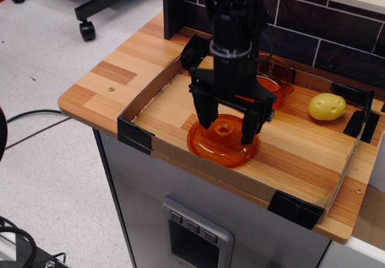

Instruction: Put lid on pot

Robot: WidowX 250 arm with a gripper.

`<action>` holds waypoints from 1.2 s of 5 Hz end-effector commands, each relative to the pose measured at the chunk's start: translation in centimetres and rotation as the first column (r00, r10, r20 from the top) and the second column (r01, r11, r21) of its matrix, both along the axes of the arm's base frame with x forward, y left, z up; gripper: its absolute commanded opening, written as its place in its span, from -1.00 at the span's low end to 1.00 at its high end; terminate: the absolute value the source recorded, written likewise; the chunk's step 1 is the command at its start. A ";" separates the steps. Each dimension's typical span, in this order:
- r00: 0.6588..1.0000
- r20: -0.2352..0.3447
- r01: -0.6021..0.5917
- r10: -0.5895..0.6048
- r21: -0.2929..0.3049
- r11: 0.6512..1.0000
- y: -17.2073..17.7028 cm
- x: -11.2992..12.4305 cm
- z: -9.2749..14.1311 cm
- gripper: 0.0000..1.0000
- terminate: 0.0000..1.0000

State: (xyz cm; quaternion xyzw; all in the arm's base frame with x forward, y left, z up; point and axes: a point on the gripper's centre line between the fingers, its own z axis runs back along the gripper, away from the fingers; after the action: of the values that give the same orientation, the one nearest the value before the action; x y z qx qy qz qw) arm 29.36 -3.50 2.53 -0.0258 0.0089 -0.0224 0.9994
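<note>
Your gripper point(227, 126) hangs at the frame's centre, fingers spread wide astride the lid point(222, 141) knob. Close off-centre and it may slip, missing the pot point(274, 78) behind.

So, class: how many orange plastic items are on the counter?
2. The lid lies at the tray's front, beneath the open gripper. The pot stands behind, partly hidden by the arm.
</note>
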 end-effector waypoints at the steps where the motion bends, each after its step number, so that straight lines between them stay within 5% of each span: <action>1: 0.999 0.039 -0.008 0.007 0.018 1.000 0.2 1.5 0.3 1.00 -1.00; 2: 0.999 0.044 -0.013 0.013 -0.007 1.000 0.1 1.5 0.5 -1.00 -1.00; 4: 0.999 0.023 -0.034 0.035 -0.048 0.998 0.0 1.3 1.6 -1.00 -1.00; 6: 0.996 0.007 -0.086 0.087 -0.108 0.990 -1.3 2.2 7.3 -1.00 -1.00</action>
State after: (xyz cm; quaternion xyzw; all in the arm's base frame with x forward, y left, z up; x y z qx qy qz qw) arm 30.82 -4.94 7.94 -0.0808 0.0393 0.0247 0.9957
